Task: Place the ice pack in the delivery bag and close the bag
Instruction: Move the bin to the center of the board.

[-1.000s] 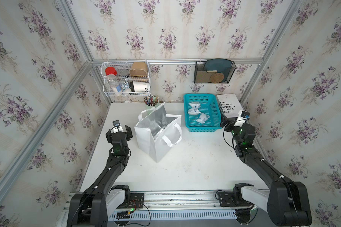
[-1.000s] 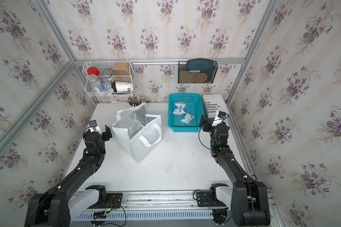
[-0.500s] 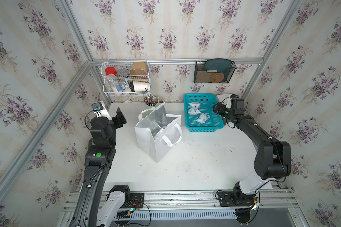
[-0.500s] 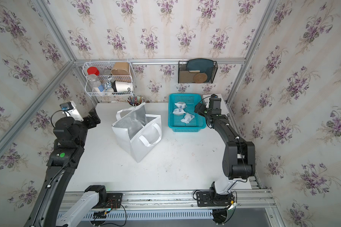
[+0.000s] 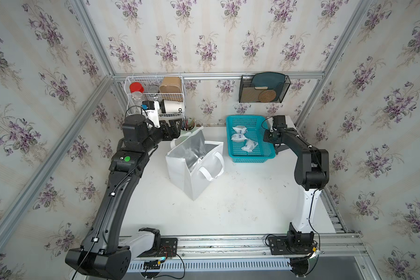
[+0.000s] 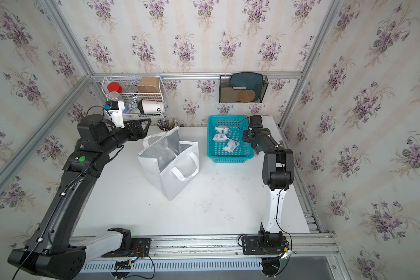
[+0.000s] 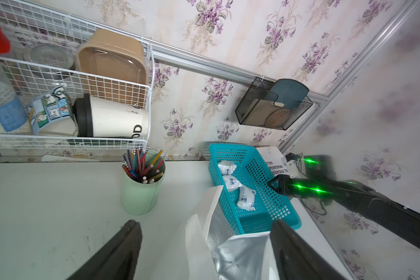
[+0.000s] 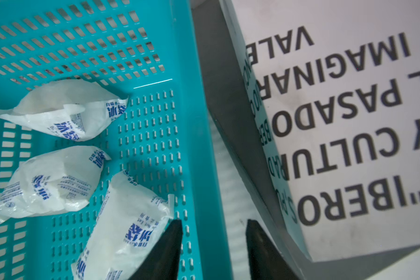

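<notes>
Left fingers [image 7: 131, 232]: spread wide and holding nothing; in my left wrist view the raised back edge of the bag shows between them, and I cannot tell if they touch it.
Right fingers [image 8: 174, 232]: partly open, holding nothing; one is inside the basket and one outside, with the basket's side wall between them.
Ice packs [image 8: 46, 181]: three white packs with blue print, all lying in the basket; the nearest one [image 8: 126, 218] is just beside my inner right finger.
Bag [image 5: 194, 179]: stands open on the desk [image 5: 228, 213], with the silver lining showing.
Basket [image 5: 252, 157]: turquoise, near the bag, on my right.
Box [image 8: 349, 121]: white with black letters, just beside the basket.
</notes>
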Tool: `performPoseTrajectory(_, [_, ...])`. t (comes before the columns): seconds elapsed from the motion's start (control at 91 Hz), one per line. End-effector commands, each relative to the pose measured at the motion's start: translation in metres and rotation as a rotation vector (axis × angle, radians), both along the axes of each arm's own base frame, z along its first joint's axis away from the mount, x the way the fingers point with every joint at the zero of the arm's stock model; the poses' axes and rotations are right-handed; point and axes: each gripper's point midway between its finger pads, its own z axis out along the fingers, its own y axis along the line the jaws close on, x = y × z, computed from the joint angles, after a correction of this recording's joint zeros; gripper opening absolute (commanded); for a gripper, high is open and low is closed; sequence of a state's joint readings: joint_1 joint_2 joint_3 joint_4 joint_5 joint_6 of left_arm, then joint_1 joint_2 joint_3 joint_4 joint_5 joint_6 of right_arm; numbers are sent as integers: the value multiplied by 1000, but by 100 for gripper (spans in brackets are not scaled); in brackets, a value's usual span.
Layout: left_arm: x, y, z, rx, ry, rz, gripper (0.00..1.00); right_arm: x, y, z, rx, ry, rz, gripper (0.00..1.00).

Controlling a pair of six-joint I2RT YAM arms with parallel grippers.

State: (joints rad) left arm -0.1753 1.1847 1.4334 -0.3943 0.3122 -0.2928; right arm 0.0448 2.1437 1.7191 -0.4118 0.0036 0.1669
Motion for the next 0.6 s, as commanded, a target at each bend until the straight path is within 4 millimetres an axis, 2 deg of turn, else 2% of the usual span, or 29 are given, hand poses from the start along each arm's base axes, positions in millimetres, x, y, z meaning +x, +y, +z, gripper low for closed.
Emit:
performPoseTrajectory(0.0, [-3,-7,5,-13,-17,-36,87,-12,12,-1,34,14,79,36])
performPoseTrajectory(0.044, [-4,-8,5,-13,-16,-39,87,-20,15,-1,43,15,90,32])
performPoseTrajectory(0.143, [-6,-11,8,-16,-26,-52,87,-53,17,-2,55,27,92,27])
performPoseTrajectory(0.176, [-6,-13,10,-18,-30,-57,87,-62,16,7,58,9,89,23])
performPoseTrajectory(0.242, [-7,-17,13,-25,-40,-77,87,-92,16,4,78,30,71,21])
performPoseTrajectory(0.319, [-7,-27,17,-32,-52,-115,87,-123,20,10,109,31,45,19])
performPoseTrajectory(0.385, [-6,-35,19,-31,-60,-142,87,-153,22,3,129,59,10,15])
performPoseTrajectory(0.461, [-3,-45,20,-26,-64,-169,87,-179,27,0,158,77,-19,11])
performPoseTrajectory(0.538, [-1,-56,22,-16,-73,-206,86,-205,26,-13,177,139,-74,16])
performPoseTrajectory(0.593, [-3,-65,26,2,-88,-233,86,-218,20,-18,167,171,-110,31])
